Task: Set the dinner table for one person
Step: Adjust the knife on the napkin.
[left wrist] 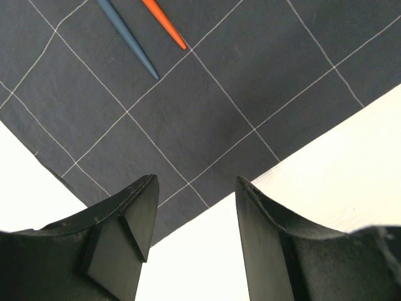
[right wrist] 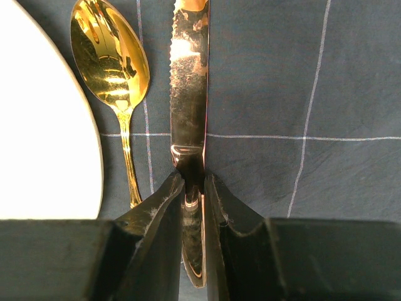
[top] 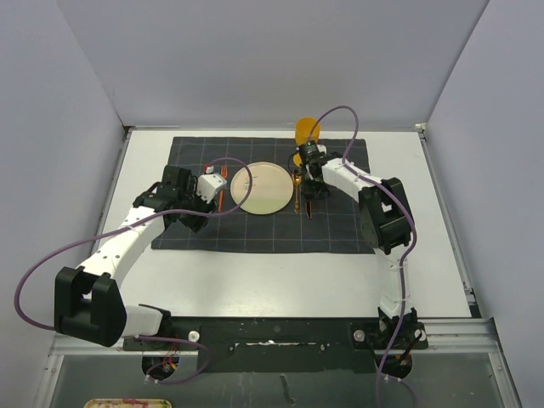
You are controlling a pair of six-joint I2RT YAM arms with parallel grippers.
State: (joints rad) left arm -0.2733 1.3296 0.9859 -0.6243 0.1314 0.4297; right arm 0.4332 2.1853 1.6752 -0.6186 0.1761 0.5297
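The white dinner table (top: 280, 276) carries a dark grey grid cloth (top: 340, 231). A pale round plate (top: 260, 188) lies at the cloth's middle, its rim (right wrist: 50, 125) also in the right wrist view. A gold spoon (top: 296, 191) (right wrist: 113, 69) lies just right of the plate. My right gripper (top: 309, 172) (right wrist: 193, 179) is shut on the handle of a gold knife (top: 308, 204) (right wrist: 189, 94), which lies parallel to the spoon, low over the cloth. My left gripper (top: 194, 217) (left wrist: 196, 182) stands open and empty over the cloth's edge.
Left of the plate lie an orange utensil (top: 220, 197) (left wrist: 164, 24) and a blue one (left wrist: 128, 37). An orange rounded object (top: 306, 130) sits at the cloth's far edge. Purple cables loop over both arms. White walls close the table's back and sides.
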